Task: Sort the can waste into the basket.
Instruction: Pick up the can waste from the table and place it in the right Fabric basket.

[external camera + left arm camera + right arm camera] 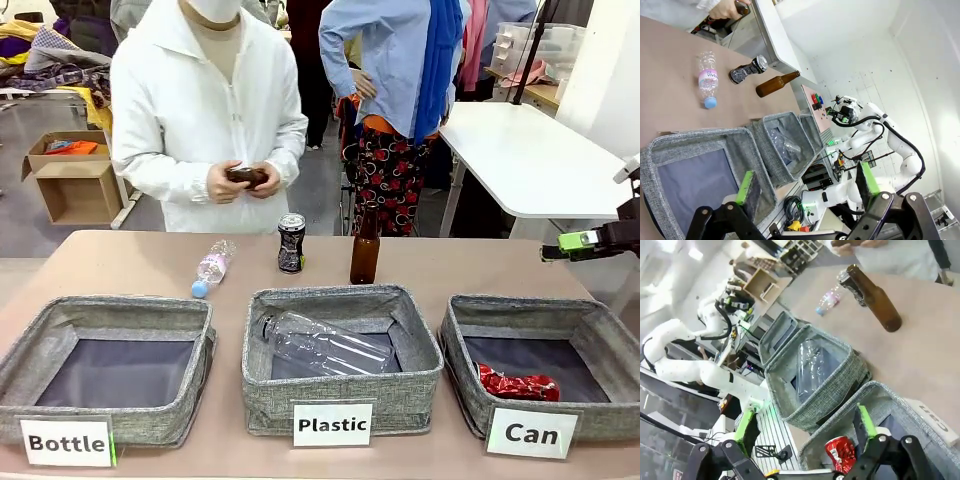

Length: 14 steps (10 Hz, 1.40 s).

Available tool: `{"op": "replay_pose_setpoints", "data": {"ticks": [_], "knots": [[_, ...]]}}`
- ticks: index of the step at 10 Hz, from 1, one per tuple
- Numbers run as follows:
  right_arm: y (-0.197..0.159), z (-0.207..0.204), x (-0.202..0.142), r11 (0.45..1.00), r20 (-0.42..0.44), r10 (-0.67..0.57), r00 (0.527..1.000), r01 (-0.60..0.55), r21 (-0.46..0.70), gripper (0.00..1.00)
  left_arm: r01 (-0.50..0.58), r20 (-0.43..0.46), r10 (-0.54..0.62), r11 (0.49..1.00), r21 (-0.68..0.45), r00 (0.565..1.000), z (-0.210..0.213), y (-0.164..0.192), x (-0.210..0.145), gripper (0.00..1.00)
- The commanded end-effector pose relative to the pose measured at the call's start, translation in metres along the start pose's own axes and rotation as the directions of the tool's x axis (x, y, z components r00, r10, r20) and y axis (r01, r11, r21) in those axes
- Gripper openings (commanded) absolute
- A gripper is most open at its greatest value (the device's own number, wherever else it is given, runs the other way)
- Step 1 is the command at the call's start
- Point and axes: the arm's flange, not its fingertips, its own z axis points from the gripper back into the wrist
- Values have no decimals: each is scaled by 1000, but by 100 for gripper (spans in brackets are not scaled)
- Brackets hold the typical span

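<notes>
The short red can [515, 383] lies crushed on the dark bottom of the grey "Can" basket [455, 345], at the front right. In the right wrist view the red can [841, 454] sits just below my open right gripper [805, 424], inside that basket [875, 390]. From the front, my right gripper [565, 244] hovers above the basket's far right corner. The taller black can [291, 243] stands upright at the table's far middle, also seen lying sideways in frame as black can [747, 71]. My left gripper [806, 182] is open, off to the left of the "Bottle" basket [670, 150].
A brown glass bottle [365, 250] stands right of the black can. A clear plastic bottle [211, 267] lies to its left. The "Plastic" basket [262, 375] holds another clear bottle [325, 345]. The person across the table holds a brown object in both hands [247, 176].
</notes>
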Motion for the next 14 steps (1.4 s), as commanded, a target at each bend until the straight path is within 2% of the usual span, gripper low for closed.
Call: {"op": "replay_pose_setpoints", "data": {"ticks": [1, 6, 7, 8, 9, 11, 13, 14], "knots": [[0, 0, 2, 1000, 5, 9, 1000, -9, 8, 100, 22, -5, -22, 1000, -7, 1000, 0, -1, -1, 100], [0, 0, 2, 1000, 5, 9, 1000, -9, 8, 100, 0, 0, 0, 1000, 0, 1000, 0, 0, 0, 100], [0, 0, 2, 1000, 5, 9, 1000, -9, 8, 100, 124, 67, -123, 992, -13, 990, 46, -42, -5, 100], [0, 0, 2, 1000, 5, 9, 1000, -9, 8, 100, 182, 117, -173, 981, -72, 978, 91, -74, -12, 100], [0, 0, 2, 1000, 5, 9, 1000, -9, 8, 100, 214, 146, -201, 974, -77, 969, 116, -86, -21, 100], [0, 0, 2, 1000, 5, 9, 1000, -9, 8, 100, 222, 188, -210, 974, -42, 959, 141, -90, -43, 100], [0, 0, 2, 1000, 5, 9, 1000, -9, 8, 100, 269, 199, -245, 957, -105, 949, 147, -95, -50, 100], [0, 0, 2, 1000, 5, 9, 1000, -9, 8, 100, 281, 176, -257, 951, -127, 950, 142, -99, -52, 100]]}}
